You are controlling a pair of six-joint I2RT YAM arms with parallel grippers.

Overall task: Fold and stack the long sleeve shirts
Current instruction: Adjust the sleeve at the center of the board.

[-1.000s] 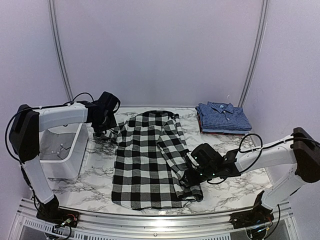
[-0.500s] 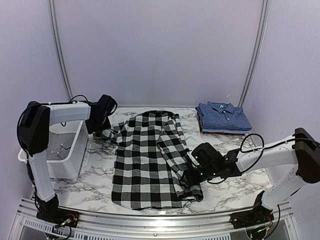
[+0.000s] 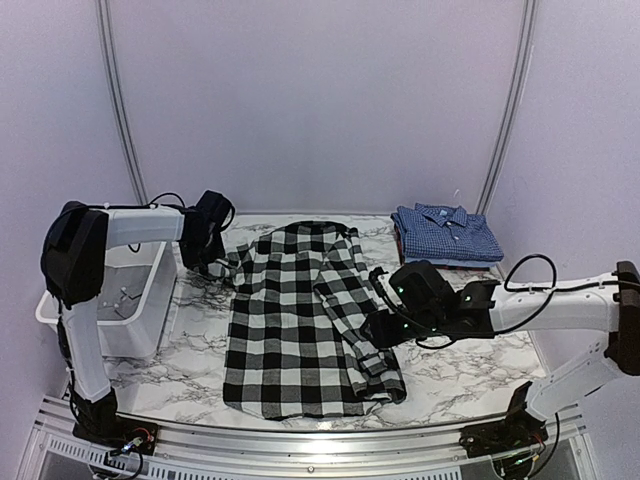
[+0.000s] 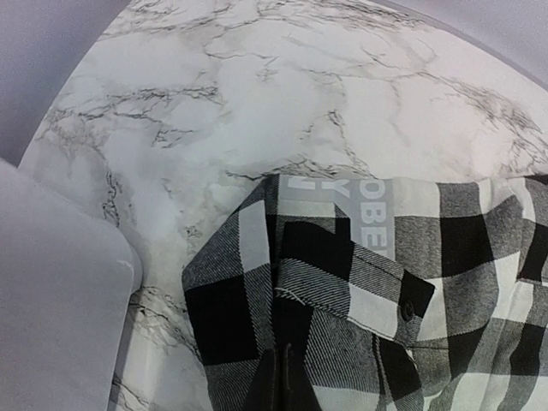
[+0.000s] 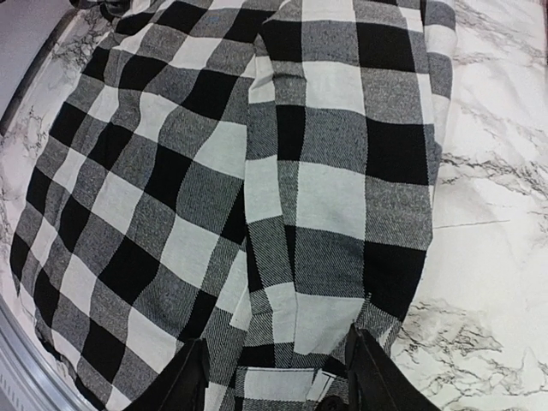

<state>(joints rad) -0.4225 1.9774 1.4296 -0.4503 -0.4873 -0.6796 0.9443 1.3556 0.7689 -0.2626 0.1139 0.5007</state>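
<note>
Snapping together on the cuff (image 4: 342, 282) beneath it, the left hand (image 3: 214, 252) now pinches the spread black-and-white buffalo-check cloth shirt (image 3: 290, 340) lying on the marble bench (image 3: 470, 375), while the right hand (image 5: 281, 390), spread apart, has lifted off the folded sleeve (image 5: 342, 171) below it, so the other sleeve fold looks next.

Robot lab test booth: plain white enclosure walls (image 3: 320, 100), curved frame poles (image 3: 115, 100), marble-print tabletop (image 3: 450, 365), aluminium mounting rail (image 3: 300, 440).

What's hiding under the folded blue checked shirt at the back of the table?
Under the folded blue fine-checked collared shirt, thin edges of other folded cloth peek out. The shirt covers the rest, so what they are cannot be told.
</note>
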